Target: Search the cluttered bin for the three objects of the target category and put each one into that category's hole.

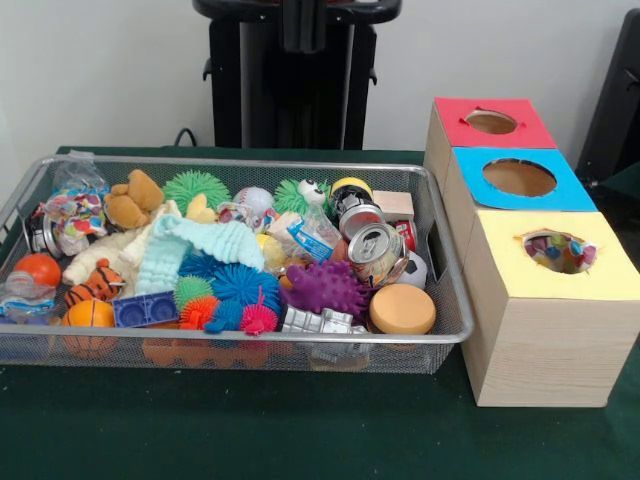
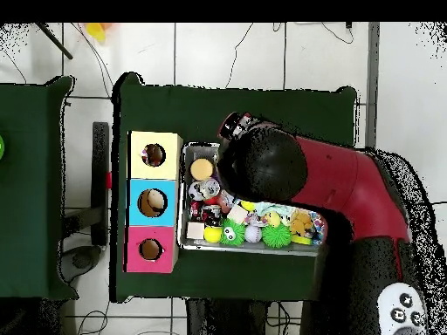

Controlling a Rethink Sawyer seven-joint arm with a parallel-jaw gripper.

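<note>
Where the front view looks across the green tabletop (image 1: 300, 430), a wire bin (image 1: 440, 330) heaped with toys touches three boxes (image 1: 540, 330); the yellow hole (image 1: 558, 250) holds colourful things. Overhead, the red arm (image 2: 349, 188) covers the bin; its hand shows past the bin's edge, told to close fully.

A plain pale wall (image 1: 520, 50) fills the back of the front view, evenly lit. The table (image 1: 250, 430) wears a dark green cloth. From overhead the floor (image 2: 262, 52) is light tile with grey joints — thin dark cables (image 2: 244, 39) trail across it. A second green-covered table (image 2: 30, 192) stands just beside the first, a narrow gap between them.
</note>
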